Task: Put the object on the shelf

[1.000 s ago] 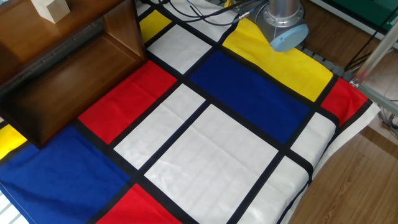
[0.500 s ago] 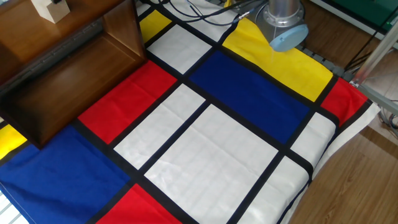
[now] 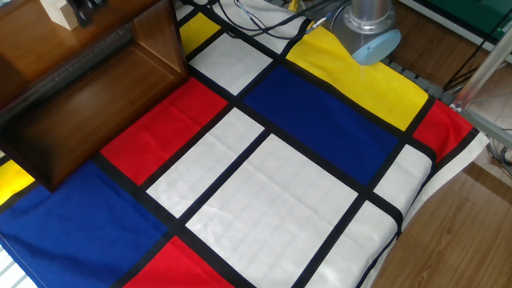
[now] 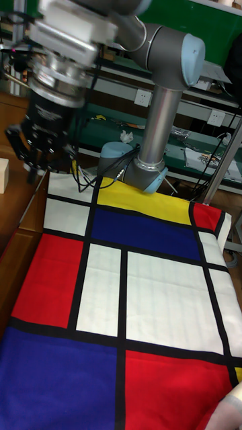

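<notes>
Item one, your gripper [image 4: 42, 161]: it hangs over the left end of the table in the tall fixed view, dark fingers [image 4: 32, 169] closed together with nothing between them (in the fixed view only a dark tip shows at the top edge, just beside the block). Item two, the object [image 3: 62, 11]: a pale wooden block resting on the top board of the shelf [image 3: 88, 88], apart from the fingers; its edge also peeks in at the left border of the tall view. Item three, the shelf itself: dark brown, flat boards with an upright side panel, at the table's far left corner. Item four, the arm's grey base [image 3: 364, 24] at the back edge, with black cables [image 3: 256, 18] beside it. Item five, the cloth [image 3: 264, 184] covering your table: red, blue, yellow and white panels with black bands.
</notes>
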You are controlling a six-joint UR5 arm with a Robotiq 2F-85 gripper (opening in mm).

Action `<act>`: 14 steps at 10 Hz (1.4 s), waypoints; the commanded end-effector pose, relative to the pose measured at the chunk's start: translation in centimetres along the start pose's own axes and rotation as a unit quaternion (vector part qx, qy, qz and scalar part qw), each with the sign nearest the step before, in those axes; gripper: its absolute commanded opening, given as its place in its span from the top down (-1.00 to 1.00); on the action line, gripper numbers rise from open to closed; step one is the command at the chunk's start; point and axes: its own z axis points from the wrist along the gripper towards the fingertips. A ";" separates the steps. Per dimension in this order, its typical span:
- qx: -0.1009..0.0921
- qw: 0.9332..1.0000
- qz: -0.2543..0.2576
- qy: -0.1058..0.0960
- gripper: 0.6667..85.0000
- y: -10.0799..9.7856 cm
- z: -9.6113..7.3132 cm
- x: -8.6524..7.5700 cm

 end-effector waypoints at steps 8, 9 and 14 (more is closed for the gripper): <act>0.021 0.999 -0.044 -0.018 0.99 4.4 3.2 -0.1; 0.017 0.998 -0.060 -0.018 0.99 4.6 3.2 -0.1; -0.047 0.995 -0.079 -0.049 0.99 8.1 3.0 -1.4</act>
